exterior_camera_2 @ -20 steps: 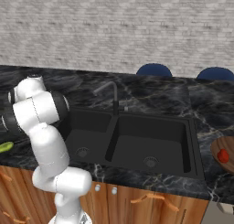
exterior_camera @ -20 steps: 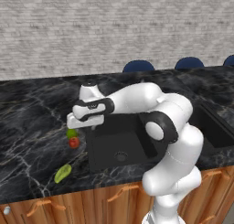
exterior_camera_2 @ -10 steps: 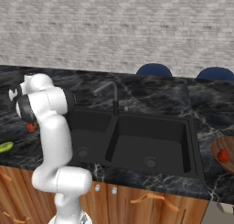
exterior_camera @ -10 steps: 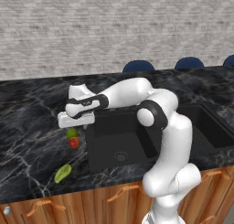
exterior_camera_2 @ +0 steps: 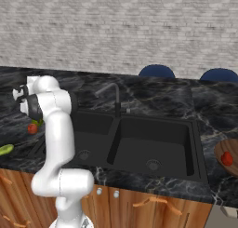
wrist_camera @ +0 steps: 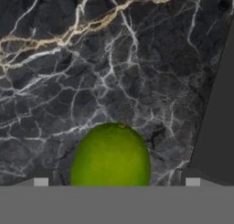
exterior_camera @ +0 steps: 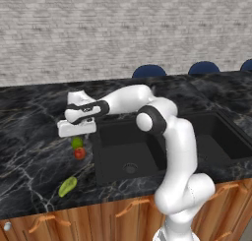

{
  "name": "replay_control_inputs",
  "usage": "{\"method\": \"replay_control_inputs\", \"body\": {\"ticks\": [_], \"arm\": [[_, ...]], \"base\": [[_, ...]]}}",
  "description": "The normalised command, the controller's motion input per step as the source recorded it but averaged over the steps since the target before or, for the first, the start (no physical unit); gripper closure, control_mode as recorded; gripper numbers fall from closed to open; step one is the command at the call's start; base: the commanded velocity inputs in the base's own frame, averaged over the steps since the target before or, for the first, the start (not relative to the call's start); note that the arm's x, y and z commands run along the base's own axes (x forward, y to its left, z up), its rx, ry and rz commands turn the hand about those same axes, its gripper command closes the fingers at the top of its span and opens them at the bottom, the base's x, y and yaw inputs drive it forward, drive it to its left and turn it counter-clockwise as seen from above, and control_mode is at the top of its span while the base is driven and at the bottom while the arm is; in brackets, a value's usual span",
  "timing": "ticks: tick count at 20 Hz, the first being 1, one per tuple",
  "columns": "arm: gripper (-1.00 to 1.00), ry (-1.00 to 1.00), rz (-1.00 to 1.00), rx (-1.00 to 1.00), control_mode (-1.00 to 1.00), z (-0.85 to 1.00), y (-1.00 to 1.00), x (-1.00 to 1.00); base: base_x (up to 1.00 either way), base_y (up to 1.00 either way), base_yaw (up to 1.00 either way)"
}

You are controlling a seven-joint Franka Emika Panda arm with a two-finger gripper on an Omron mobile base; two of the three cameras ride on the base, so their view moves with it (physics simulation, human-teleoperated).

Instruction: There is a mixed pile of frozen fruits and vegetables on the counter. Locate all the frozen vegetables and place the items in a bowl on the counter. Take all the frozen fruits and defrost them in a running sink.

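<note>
Two spread fingers flanking green ball, counter

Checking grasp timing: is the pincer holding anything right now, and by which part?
Nothing is held. The pincer stands open just above the green ball, which lies on the counter between its fingertips.

Back wall is pale grey-white brick, evenly lit. Three dark blue rounded chair backs poke up behind the far edge of the worktop. Below it, wooden cabinet fronts with curved wooden handles and small round knobs.
</note>
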Motion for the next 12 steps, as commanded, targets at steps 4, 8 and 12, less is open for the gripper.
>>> {"method": "replay_control_inputs", "body": {"ticks": [4, 8, 12], "arm": [[-1.00, 0.08, 0.00, -0.01, -1.00, -0.30, 0.15, -0.19], [-1.00, 0.06, -0.01, 0.01, -1.00, -0.20, 0.01, -0.18], [1.00, 0.05, -0.02, 0.01, -1.00, -0.10, 0.00, -0.14]], "base": [[0.00, 0.00, 0.00], [0.00, 0.00, 0.00], [0.00, 0.00, 0.00]]}}
